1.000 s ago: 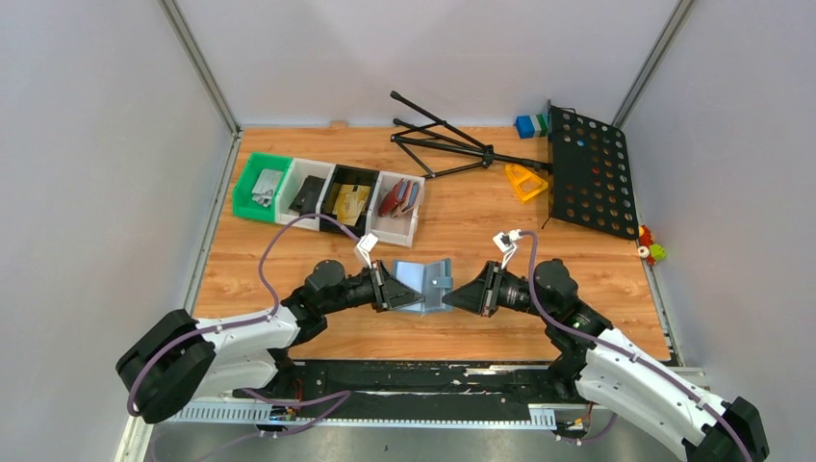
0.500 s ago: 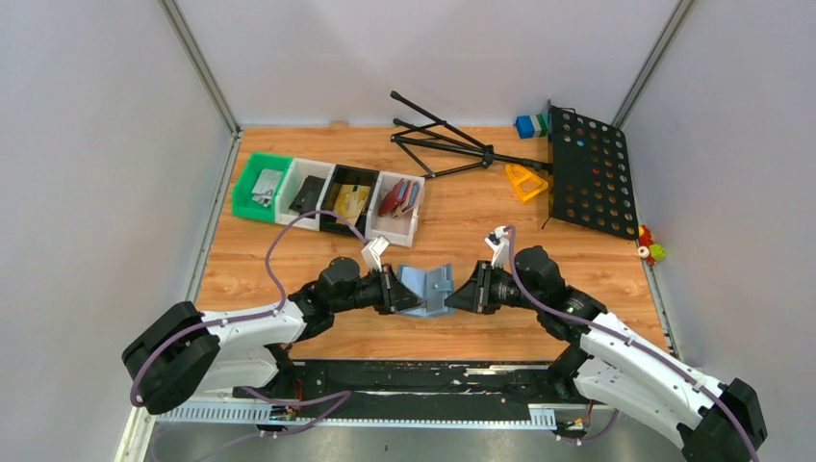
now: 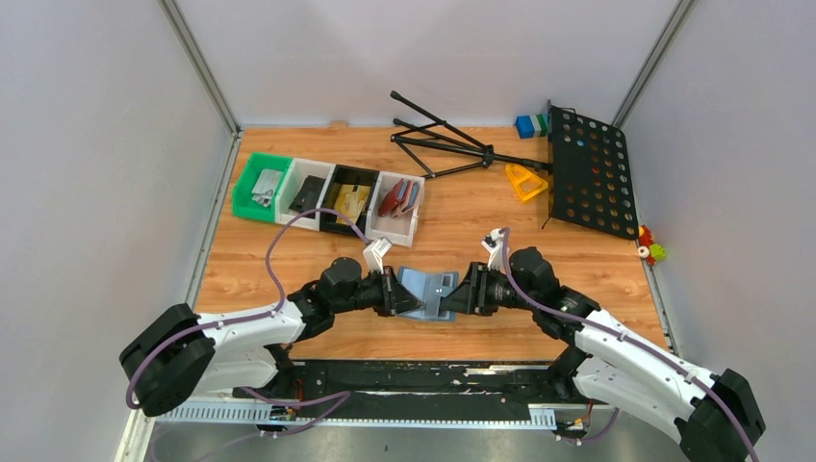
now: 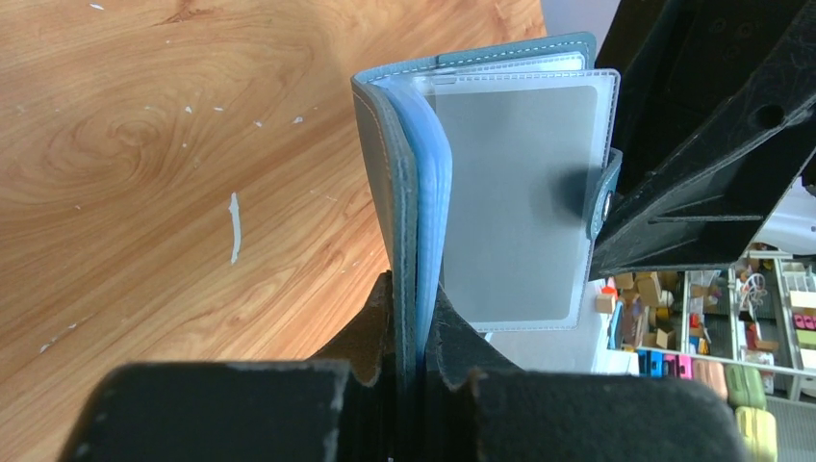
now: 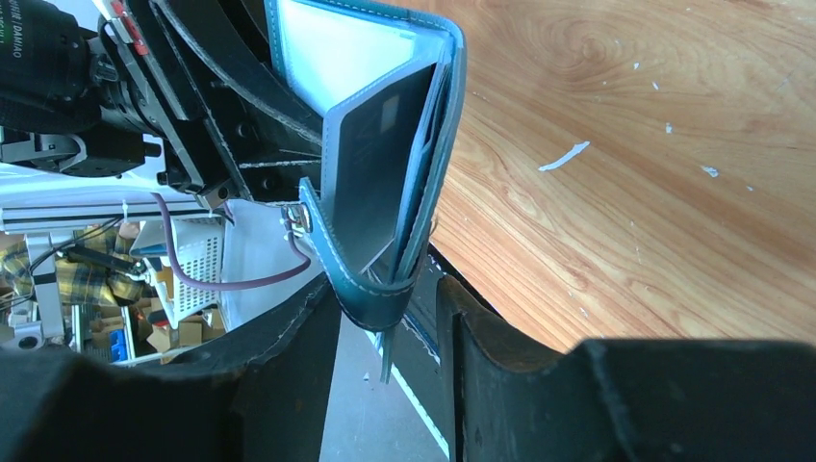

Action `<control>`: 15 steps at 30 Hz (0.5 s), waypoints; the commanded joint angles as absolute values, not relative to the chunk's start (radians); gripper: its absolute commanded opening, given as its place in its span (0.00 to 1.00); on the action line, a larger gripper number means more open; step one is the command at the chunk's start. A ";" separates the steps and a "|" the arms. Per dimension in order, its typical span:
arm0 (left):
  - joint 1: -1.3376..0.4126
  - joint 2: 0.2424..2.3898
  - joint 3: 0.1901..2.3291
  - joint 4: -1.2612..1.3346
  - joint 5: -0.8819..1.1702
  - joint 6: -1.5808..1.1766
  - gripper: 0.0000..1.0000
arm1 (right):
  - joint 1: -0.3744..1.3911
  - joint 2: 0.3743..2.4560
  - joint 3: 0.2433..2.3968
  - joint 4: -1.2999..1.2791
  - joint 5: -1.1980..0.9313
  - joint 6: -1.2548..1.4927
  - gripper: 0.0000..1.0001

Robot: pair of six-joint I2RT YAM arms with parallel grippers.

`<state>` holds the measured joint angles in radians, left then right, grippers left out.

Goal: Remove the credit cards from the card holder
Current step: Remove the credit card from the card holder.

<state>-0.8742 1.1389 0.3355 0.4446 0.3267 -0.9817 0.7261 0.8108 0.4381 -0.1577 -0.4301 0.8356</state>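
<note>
The slate-blue card holder (image 3: pixel 424 289) is held half open above the table between both arms. My left gripper (image 4: pixel 416 289) is shut on its left cover and light blue inner leaves (image 4: pixel 433 183). A grey credit card (image 4: pixel 515 202) shows through a clear sleeve. My right gripper (image 5: pixel 390 298) is open, one jaw on each side of the holder's right flap (image 5: pixel 385 192) and its snap strap, with a gap on both sides. A dark card (image 5: pixel 370 164) sits in that flap's slot. In the top view the left gripper (image 3: pixel 393 292) and right gripper (image 3: pixel 462 292) face each other.
A row of bins stands at the back left: green (image 3: pixel 260 186), white (image 3: pixel 306 192), black (image 3: pixel 348 199), white (image 3: pixel 398 205). A folded tripod (image 3: pixel 452 144), a black perforated panel (image 3: pixel 589 173), a yellow piece (image 3: pixel 525 181) and small toys (image 3: pixel 650 245) lie at the back right.
My right gripper has moved down at the holder and opened, so its jaws now straddle the right flap. The left gripper kept its grip and shifted slightly down.
</note>
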 commanded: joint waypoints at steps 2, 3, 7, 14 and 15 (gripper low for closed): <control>-0.885 1.128 0.381 0.506 0.355 -0.966 0.00 | 0.732 0.832 0.435 -0.080 -0.450 0.853 0.42; -0.885 1.129 0.379 0.513 0.359 -0.969 0.00 | 0.732 0.837 0.435 -0.079 -0.449 0.852 0.42; -0.885 1.124 0.382 0.512 0.361 -0.969 0.00 | 0.732 0.877 0.454 -0.097 -0.448 0.848 0.26; -0.885 1.117 0.373 0.472 0.338 -0.950 0.22 | 0.738 0.883 0.478 -0.183 -0.392 0.817 0.02; -0.884 1.112 0.367 0.472 0.333 -0.945 0.28 | 0.738 0.881 0.485 -0.203 -0.376 0.804 0.00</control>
